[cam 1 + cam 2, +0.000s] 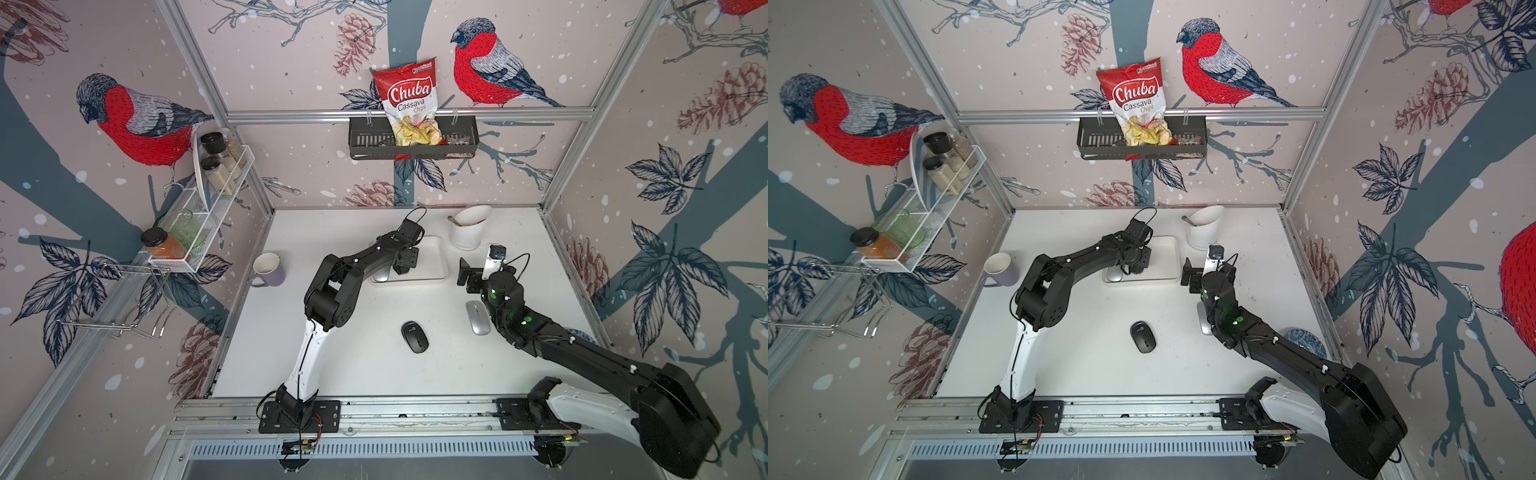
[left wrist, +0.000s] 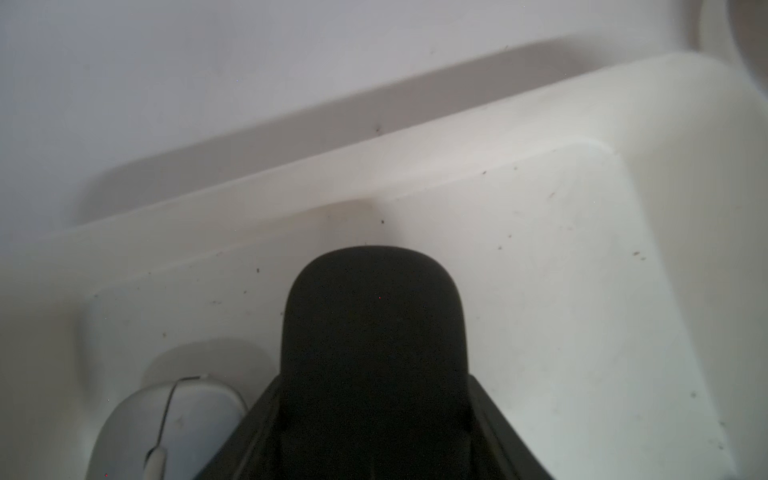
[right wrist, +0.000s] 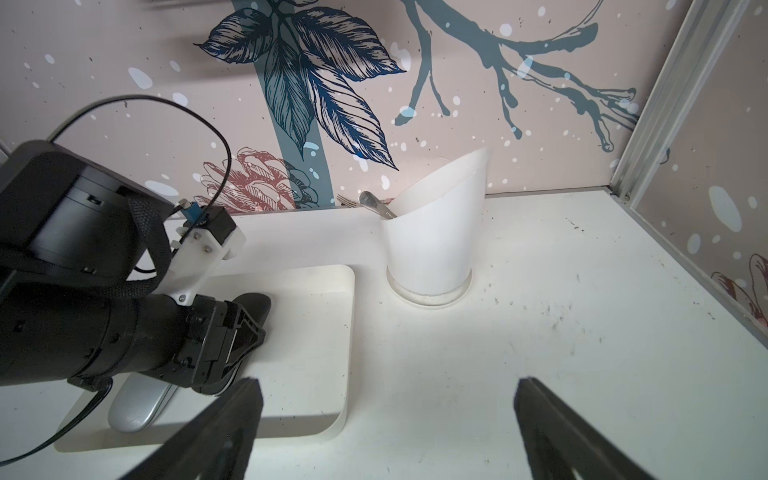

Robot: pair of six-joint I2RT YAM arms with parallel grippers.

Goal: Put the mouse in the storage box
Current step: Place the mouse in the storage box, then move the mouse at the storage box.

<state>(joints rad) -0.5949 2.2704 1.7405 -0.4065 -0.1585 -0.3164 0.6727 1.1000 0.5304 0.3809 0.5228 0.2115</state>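
Note:
The storage box (image 1: 434,257) (image 1: 1165,257) is a shallow white tray at the back middle of the table. My left gripper (image 1: 402,266) (image 2: 374,415) is shut on a black mouse (image 2: 374,324) (image 3: 254,305), held low inside the box (image 2: 582,249). A silver mouse (image 2: 166,432) (image 3: 137,403) lies in the box beside it. On the table in front lie another black mouse (image 1: 414,336) and another silver mouse (image 1: 477,318). My right gripper (image 1: 467,272) (image 3: 386,386) hovers open and empty just right of the box (image 3: 316,332).
A tall white slanted cup (image 1: 469,228) with a spoon stands right of the box. A purple mug (image 1: 268,270) sits at the table's left. A blue patterned plate (image 1: 1304,340) lies under my right arm. A black wall basket (image 1: 411,141) holds a chips bag.

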